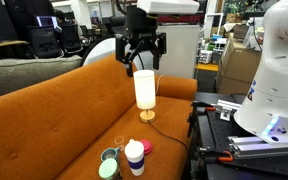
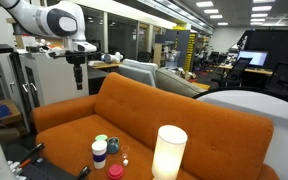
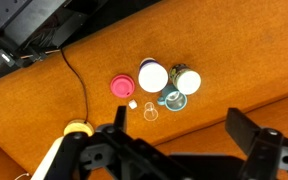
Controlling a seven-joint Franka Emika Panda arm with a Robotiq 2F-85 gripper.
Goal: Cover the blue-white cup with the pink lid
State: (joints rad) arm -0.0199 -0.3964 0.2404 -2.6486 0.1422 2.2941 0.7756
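The blue-white cup [image 1: 134, 156] stands upright on the orange sofa seat; it also shows in an exterior view [image 2: 99, 152] and, from above, as a white round top in the wrist view [image 3: 153, 77]. The pink lid [image 1: 147, 147] lies flat on the seat right beside the cup, and is seen in an exterior view [image 2: 115, 171] and in the wrist view [image 3: 122, 86]. My gripper [image 1: 140, 52] hangs high above the sofa, far from both; it also shows in an exterior view [image 2: 79, 72]. In the wrist view [image 3: 179, 135] its fingers are spread wide and empty.
A low green-rimmed container [image 3: 174, 98] and a jar with a pale round lid [image 3: 187, 80] lie by the cup. A small clear ring [image 3: 151, 110] and a white cube [image 3: 132, 103] lie nearby. A tall white cylinder lamp [image 1: 144, 88] stands on the seat, with a thin cable [image 3: 79, 85]. The sofa back [image 2: 154, 105] rises behind.
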